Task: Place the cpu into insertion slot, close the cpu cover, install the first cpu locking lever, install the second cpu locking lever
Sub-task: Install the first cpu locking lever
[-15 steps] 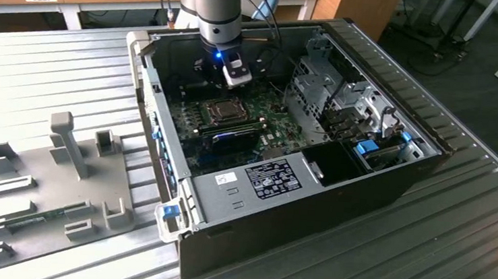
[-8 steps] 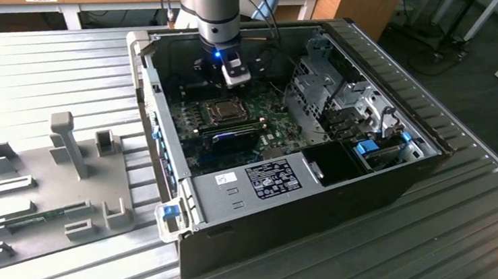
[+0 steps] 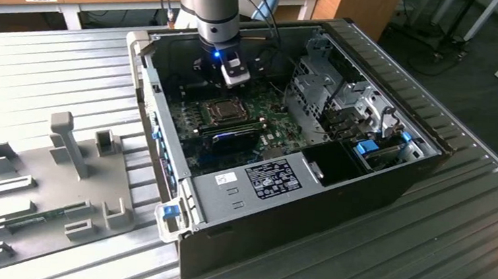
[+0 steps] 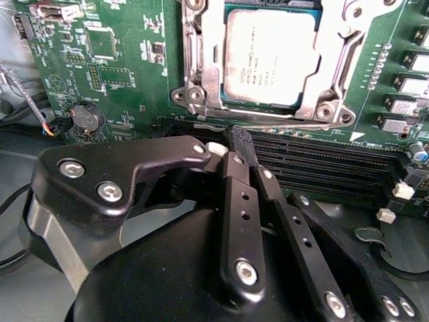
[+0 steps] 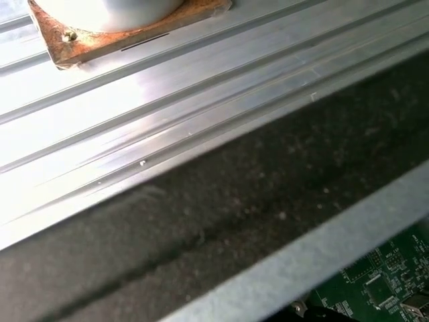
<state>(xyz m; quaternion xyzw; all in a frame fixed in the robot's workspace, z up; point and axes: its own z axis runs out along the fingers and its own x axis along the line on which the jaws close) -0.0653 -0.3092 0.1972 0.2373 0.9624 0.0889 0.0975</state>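
Pincer (image 4: pixel 238 144) black, fingers (image 4: pixel 242 201) pressed together side by side, clenched on nothing, tips poised over the long black memory slots (image 4: pixel 322 168) of the green circuit board (image 4: pixel 127 60). Just beyond the tips, past those slots: insertion slot (image 4: pixel 268 60) with silver metal rim, cpu (image 4: pixel 268 57) seated flat inside, dull grey top facing up. Cpu cover (image 4: pixel 332 67) lying down around the chip, its cut-out window framing the grey top, screws at the frame corners nearest the pincer. Off to one side of the pincer, on the same board, a round coin cell (image 4: pixel 86 115) with a few coloured wires beside it.

Seen from the exterior view: arm (image 3: pixel 211 8) reaching straight down into an open computer case (image 3: pixel 345 182) lying on a ribbed metal bench (image 3: pixel 47 68), pincer (image 3: pixel 235 79) low inside the case, directly above the board and just short of the insertion slot (image 3: pixel 224 112), apart from it. Grey fixture plate (image 3: pixel 47 176) with upright blocks well apart from the pincer, on the bench toward the exterior view's left. Drive cage and blue-tabbed parts (image 3: pixel 366 147) at the case end toward the exterior view's right.

In the first wrist view: ribbed bench surface (image 5: pixel 167 121), dark case wall (image 5: pixel 234 215), a corner of green board (image 5: pixel 382 282).
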